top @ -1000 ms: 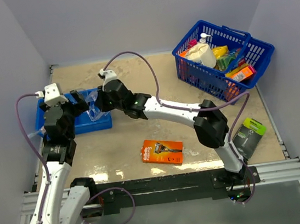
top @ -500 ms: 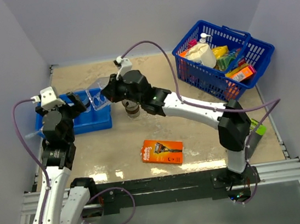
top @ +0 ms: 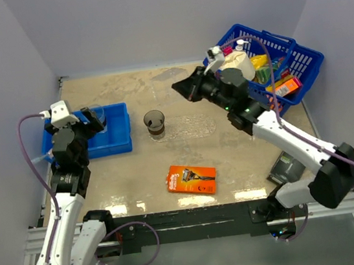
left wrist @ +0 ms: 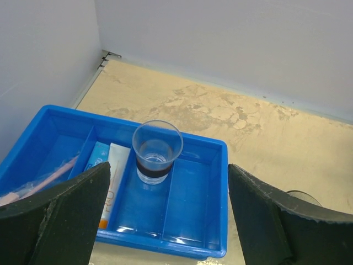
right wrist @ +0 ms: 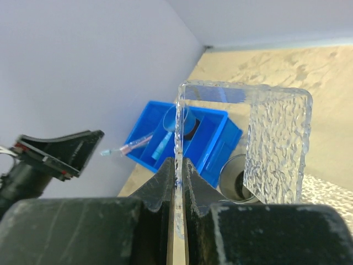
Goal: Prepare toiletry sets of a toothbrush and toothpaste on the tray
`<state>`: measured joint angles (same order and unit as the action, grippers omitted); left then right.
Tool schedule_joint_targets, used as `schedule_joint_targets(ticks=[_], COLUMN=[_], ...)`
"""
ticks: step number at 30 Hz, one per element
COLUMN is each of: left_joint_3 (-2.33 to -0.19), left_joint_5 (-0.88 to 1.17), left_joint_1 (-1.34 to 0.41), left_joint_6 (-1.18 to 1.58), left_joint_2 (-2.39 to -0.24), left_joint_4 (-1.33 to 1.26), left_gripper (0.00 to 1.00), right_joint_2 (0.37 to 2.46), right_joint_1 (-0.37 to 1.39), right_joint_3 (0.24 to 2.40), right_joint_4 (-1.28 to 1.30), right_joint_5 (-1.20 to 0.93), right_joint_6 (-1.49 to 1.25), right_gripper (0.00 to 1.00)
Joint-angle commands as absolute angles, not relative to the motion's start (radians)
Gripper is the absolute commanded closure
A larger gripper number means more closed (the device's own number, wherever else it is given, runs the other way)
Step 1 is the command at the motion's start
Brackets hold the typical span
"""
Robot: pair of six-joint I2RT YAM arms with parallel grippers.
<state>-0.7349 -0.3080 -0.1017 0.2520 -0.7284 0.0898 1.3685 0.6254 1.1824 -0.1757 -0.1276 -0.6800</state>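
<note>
We see the desk (top: 232, 151), a blue wire basket (top: 304, 58) at its far right corner and a blue bin (top: 118, 124) against its left edge, our left gripper (left wrist: 168, 172) hovering over the bin with jaws spread wide and empty. Our right gripper (right wrist: 177, 165) pinches the clear tray (right wrist: 276, 143) by one edge, upright in the air near the basket. In the bin, the toothpaste (left wrist: 117, 170) lies beside a cup (left wrist: 157, 150)
</note>
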Motion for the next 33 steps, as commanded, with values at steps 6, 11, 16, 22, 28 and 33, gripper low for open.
schedule_joint_targets(ticks=[6, 11, 16, 22, 28, 33], left_joint_3=[-0.716, -0.715, -0.713, -0.715, -0.715, -0.715], left_joint_5=[-0.255, -0.232, -0.227, -0.204, -0.201, -0.199], left_joint_1=[-0.107, -0.107, -0.107, -0.107, -0.107, -0.107], left_joint_6=[0.27, 0.267, 0.264, 0.265, 0.27, 0.27], left_joint_2=[-0.749, -0.759, -0.762, -0.782, -0.784, -0.784], left_joint_4=[0.026, 0.02, 0.018, 0.017, 0.015, 0.017], left_gripper=[0.09, 0.09, 0.09, 0.1, 0.1, 0.1], right_joint_2=[1.163, 1.137, 1.138, 1.167, 1.218, 1.318], right_joint_1=[0.41, 0.361, 0.339, 0.337, 0.337, 0.344], right_joint_3=[0.982, 0.879, 0.746, 0.614, 0.543, 0.531], right_joint_4=[-0.297, -0.376, -0.478, -0.65, -0.768, -0.879], right_joint_5=[-0.383, -0.458, -0.472, -0.471, -0.422, -0.433], right_joint_6=[-0.788, -0.862, -0.913, -1.0, -1.02, -1.058], right_gripper=[1.0, 1.0, 1.0, 1.0, 1.0, 1.0])
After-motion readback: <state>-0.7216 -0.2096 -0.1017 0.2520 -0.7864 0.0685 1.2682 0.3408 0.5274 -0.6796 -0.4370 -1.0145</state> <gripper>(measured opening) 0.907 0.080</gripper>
